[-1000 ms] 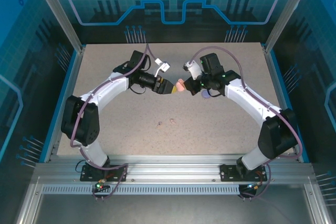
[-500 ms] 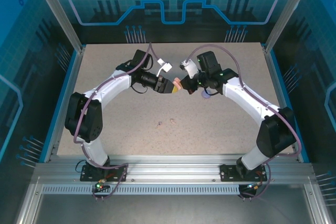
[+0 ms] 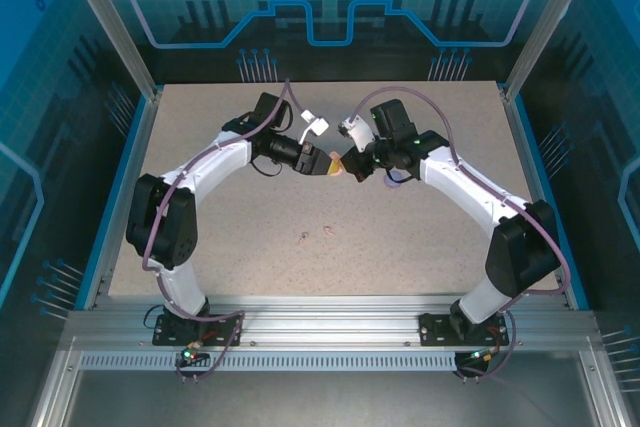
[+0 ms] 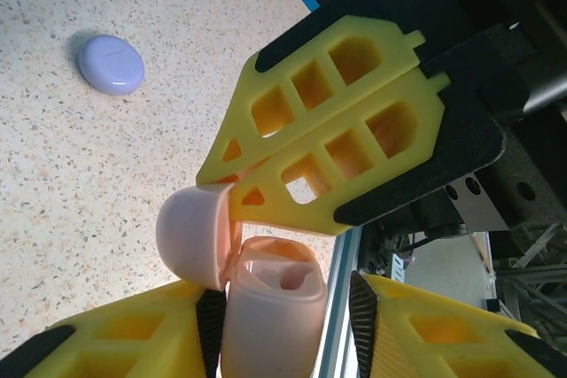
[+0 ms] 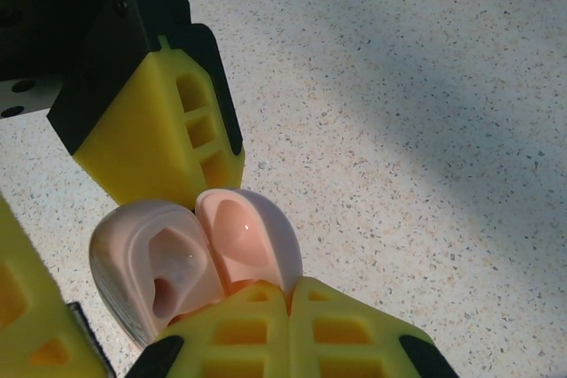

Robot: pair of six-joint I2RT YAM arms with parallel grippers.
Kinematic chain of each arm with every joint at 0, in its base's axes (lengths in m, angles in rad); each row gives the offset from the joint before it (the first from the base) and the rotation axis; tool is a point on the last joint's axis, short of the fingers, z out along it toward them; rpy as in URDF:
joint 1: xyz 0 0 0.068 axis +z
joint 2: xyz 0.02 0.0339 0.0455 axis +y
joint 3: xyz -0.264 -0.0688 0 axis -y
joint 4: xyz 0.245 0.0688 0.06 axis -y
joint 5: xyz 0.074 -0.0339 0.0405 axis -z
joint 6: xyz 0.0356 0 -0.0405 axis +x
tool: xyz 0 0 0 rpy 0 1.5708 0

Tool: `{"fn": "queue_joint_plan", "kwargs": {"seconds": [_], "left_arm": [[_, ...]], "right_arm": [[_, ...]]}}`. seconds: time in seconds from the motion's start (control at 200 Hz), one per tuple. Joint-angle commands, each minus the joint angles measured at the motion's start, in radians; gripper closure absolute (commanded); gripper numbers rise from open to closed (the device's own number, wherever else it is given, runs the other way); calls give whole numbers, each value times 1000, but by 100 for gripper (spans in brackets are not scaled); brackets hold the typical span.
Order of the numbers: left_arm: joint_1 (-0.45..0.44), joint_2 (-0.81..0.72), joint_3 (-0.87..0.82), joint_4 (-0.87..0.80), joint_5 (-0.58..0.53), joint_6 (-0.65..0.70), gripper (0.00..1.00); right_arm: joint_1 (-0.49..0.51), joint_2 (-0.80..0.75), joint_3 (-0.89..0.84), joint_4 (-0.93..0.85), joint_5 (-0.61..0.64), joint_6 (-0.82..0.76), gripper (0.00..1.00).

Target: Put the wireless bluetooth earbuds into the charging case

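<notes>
**Two grippers on one open pink case**

Both arms reach inward and meet over the far middle of the speckled table (image 3: 420, 247). The pink charging case (image 4: 270, 320) sits between their yellow fingers.

Right gripper (image 4: 226, 188): jaws pressed together, with the tips pinching the edge of the lid (image 4: 190, 236) close to the hinge. The lid stands open. Its domed back faces the left wrist camera, and its smooth inner hollow faces the right wrist camera.

Left gripper (image 3: 327, 165): jaws part-way open and straddling the case body. One pad (image 4: 211, 325) lies against the side of the case. The other finger (image 4: 425, 329) stands just off it, with a sliver of gap showing, so the body is bracketed rather than clamped.

Case body: glossy pink, with a moulded earbud-shaped hollow visible from the right wrist.

Earbuds (image 3: 304, 237): two tiny pale specks lie on the bare table near its centre, the second earbud (image 3: 329, 232) just beside the first. They are nearer the arm bases than the grippers are and well apart from the held case. They read as pale pink but are too small to make out stems.

Lavender case (image 4: 111, 64): closed and lying flat on the table, beyond the grippers in the left wrist view. From above it is partly hidden under the right arm.
</notes>
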Motion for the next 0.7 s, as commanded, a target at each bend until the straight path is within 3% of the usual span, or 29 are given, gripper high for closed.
{"fn": "queue_joint_plan", "kwargs": {"seconds": [0.0,0.175,0.385,0.51,0.645,0.695], "left_arm": [[-7,9,21,-18,37,28,61],[-7,11,21,-18,48,29,70],[-9,15,22,-13,49,24,74],[-10,20,21,-13,49,26,82],[-10,12,13,-5,45,28,100],[-11,4,3,5,39,26,100]], "right_arm": [[15,1,37,-19,3,-16,100],[15,3,42,-23,5,-17,100],[16,6,46,-25,4,-18,100],[16,6,50,-27,9,-18,100],[14,4,56,-26,26,-12,100],[10,3,59,-22,39,-2,100]]}}
